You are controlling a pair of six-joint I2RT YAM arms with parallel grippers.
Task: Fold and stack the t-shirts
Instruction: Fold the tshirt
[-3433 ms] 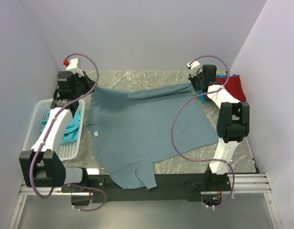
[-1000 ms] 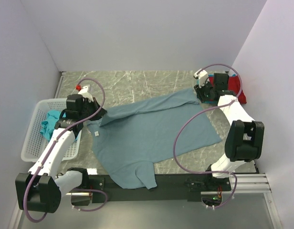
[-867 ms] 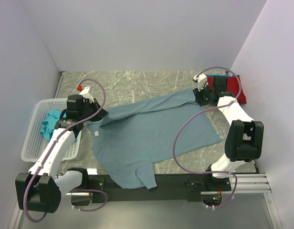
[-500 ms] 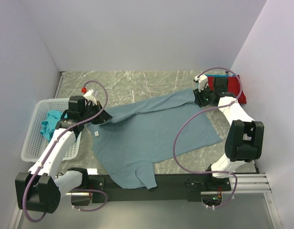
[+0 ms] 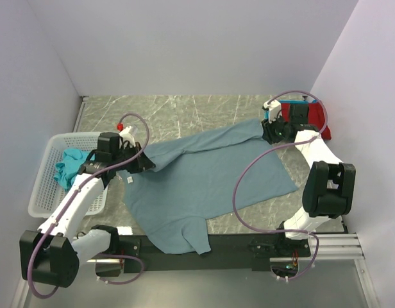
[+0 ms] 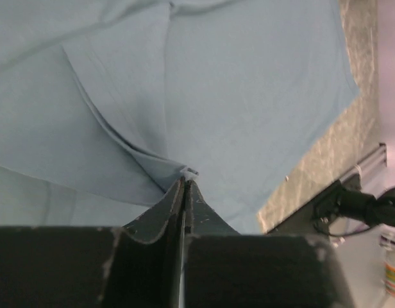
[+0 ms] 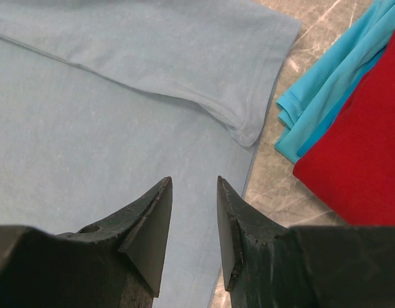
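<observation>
A large blue-grey t-shirt (image 5: 210, 176) lies spread over the marble table, its back edge folded forward. My left gripper (image 5: 148, 165) is raised above the table at that fold, and in the left wrist view its jaws (image 6: 185, 181) are shut on a pinch of the blue-grey fabric (image 6: 249, 96). At the shirt's far right corner my right gripper (image 5: 269, 132) hovers open; between its fingers (image 7: 193, 183) only flat fabric shows, with the sleeve hem (image 7: 245, 131) just ahead. A red t-shirt (image 5: 311, 115) lies on a teal one (image 7: 322, 96) at the back right. Another teal t-shirt (image 5: 68, 164) is in the basket.
A white plastic basket (image 5: 40, 192) stands at the left table edge beside the left arm. Walls close in the table on three sides. Bare marble (image 5: 184, 112) shows behind the shirt. The shirt's lower sleeve (image 5: 181, 237) hangs over the black front rail.
My left gripper has slid to the right, pulling the shirt's back edge further over the body. The right gripper shifted slightly left early on, and has opened partway.
</observation>
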